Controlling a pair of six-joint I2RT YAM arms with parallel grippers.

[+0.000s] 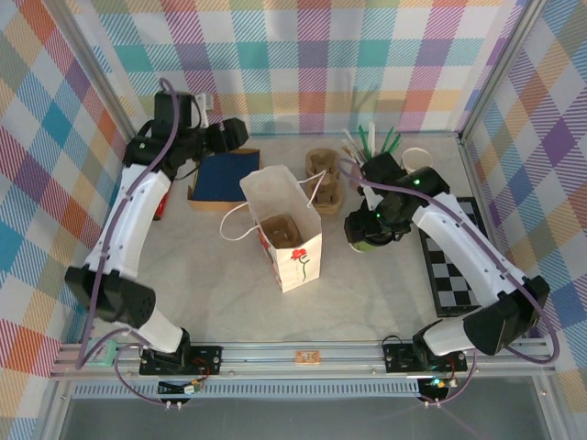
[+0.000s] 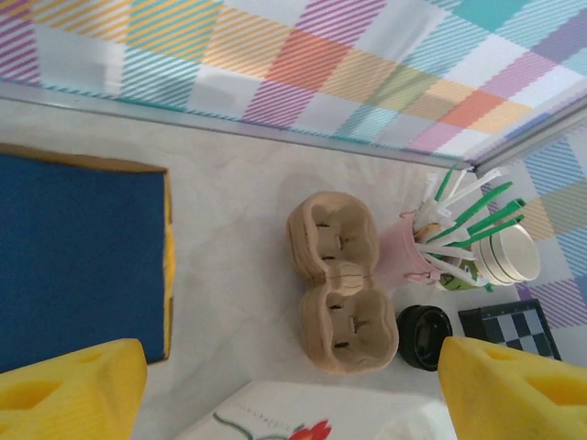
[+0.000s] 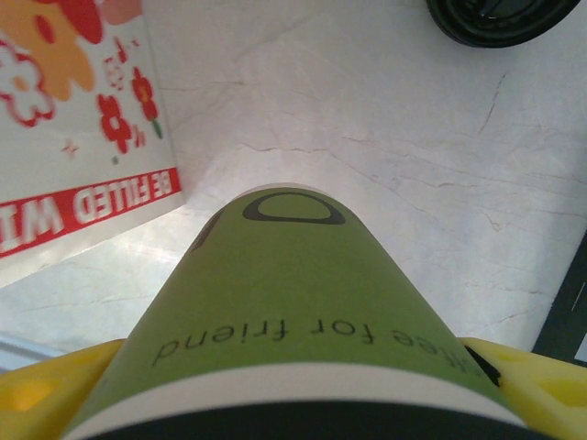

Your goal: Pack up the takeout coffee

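Note:
The takeout coffee (image 3: 293,302), a green paper cup with a black lid at its top edge, stands between the yellow fingers (image 3: 46,394) of my right gripper (image 3: 293,408), which is shut on it. In the top view the cup (image 1: 371,245) shows below my right gripper (image 1: 369,229), just right of the white paper bag (image 1: 284,225). The bag stands open with a cardboard carrier inside. My left gripper (image 1: 227,137) hovers open at the back left, holding nothing; its yellow fingers (image 2: 69,390) are spread wide.
A cardboard cup carrier (image 2: 339,280), a loose black lid (image 2: 425,336), a pink holder of stirrers (image 2: 440,243) and a stack of cups (image 2: 509,252) stand behind the bag. A blue box (image 1: 223,177) lies at back left, a checkerboard (image 1: 454,266) at right.

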